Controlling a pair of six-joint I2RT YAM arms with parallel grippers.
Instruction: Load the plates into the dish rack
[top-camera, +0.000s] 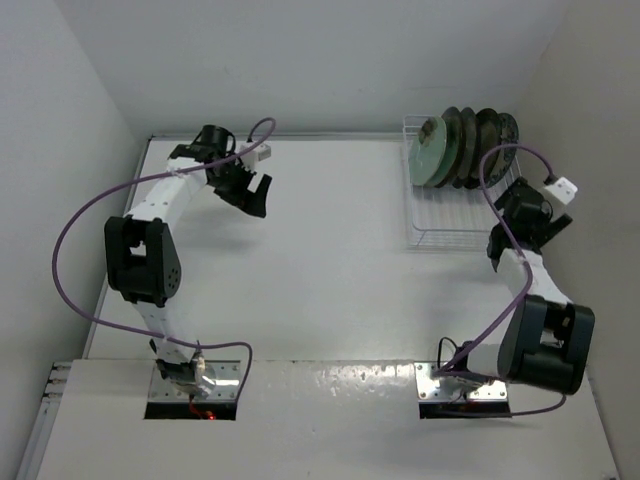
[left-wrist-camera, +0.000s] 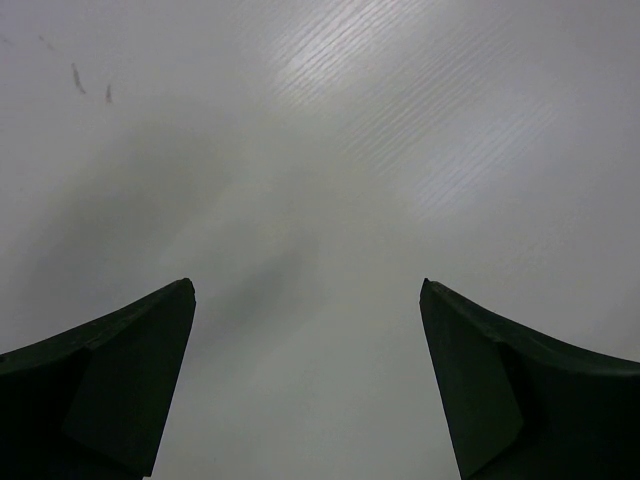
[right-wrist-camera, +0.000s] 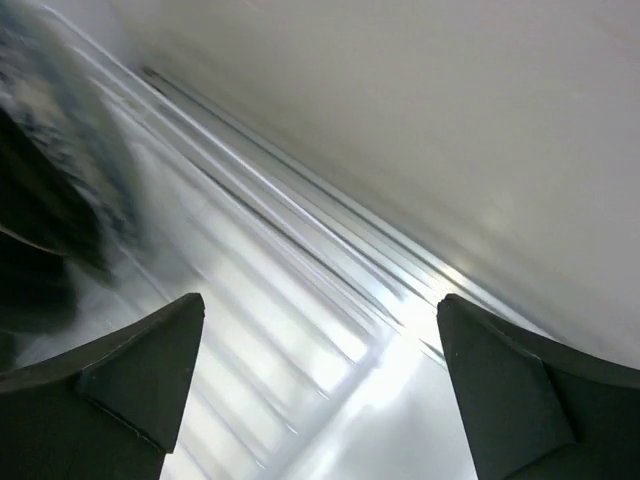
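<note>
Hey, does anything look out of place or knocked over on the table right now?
Nothing stands out. The plates stand on edge in a row at the far end of the dish rack, none fallen.

Glossy plates (top-camera: 432, 150), thin white-wire dish rack (top-camera: 440, 226) — finely ribbed, faintly shiny table (left-wrist-camera: 330, 150).

Robot lab cell: white table (top-camera: 330, 280) boxed by plain white walls (top-camera: 300, 60); left arm (top-camera: 150, 250), right arm (top-camera: 540, 335) bolted at near edge; purple cables (top-camera: 58, 250) trailing.
</note>
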